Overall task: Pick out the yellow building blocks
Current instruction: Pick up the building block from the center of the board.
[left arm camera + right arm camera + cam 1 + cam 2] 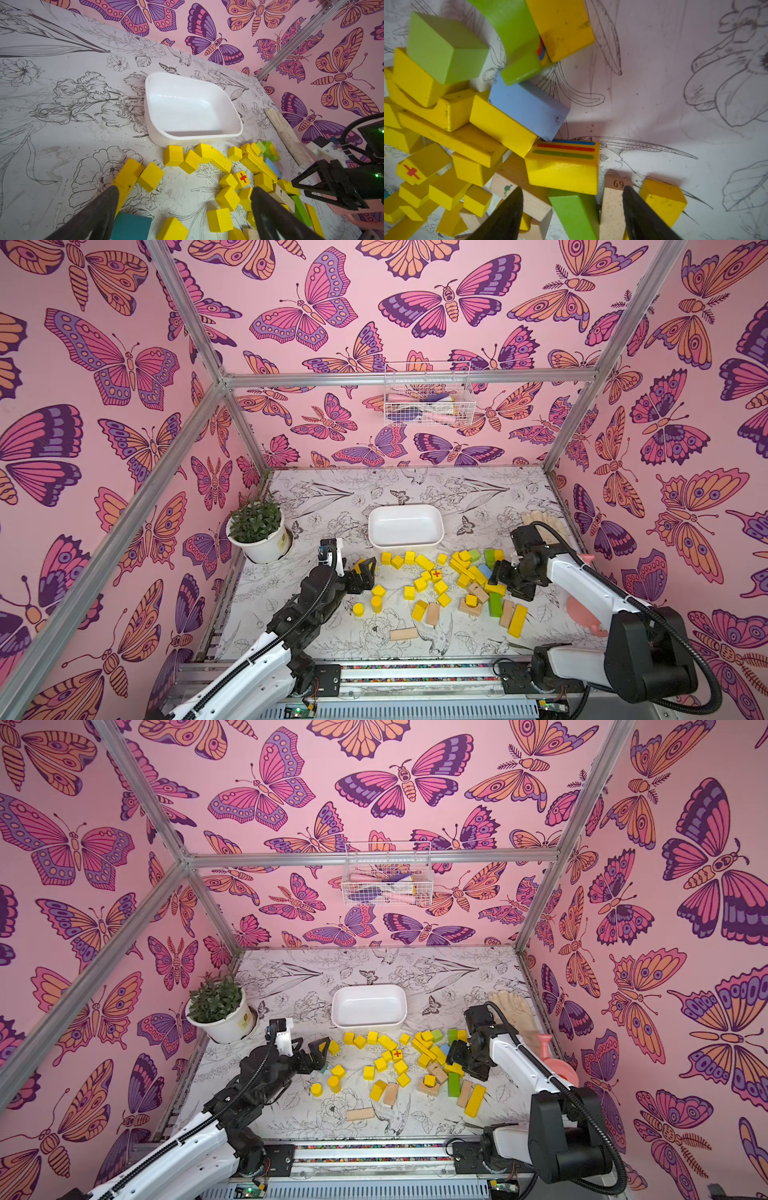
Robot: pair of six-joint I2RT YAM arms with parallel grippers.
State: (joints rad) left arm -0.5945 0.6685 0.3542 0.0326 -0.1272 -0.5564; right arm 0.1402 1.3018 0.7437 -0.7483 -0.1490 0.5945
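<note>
Right gripper [572,188] (jaws apart); striped yellow block [562,172] just ahead

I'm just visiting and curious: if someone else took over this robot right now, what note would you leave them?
Left gripper: open, empty, at the left edge of the blocks.
Right gripper: jaws apart, low over the right side of the pile, nothing lifted.
Yellow blocks: all on the table in front of the white tub, mixed with green blocks and tan blocks.
Done: nothing; the tub is empty.
Left: every yellow block, presumably into the tub.
</note>
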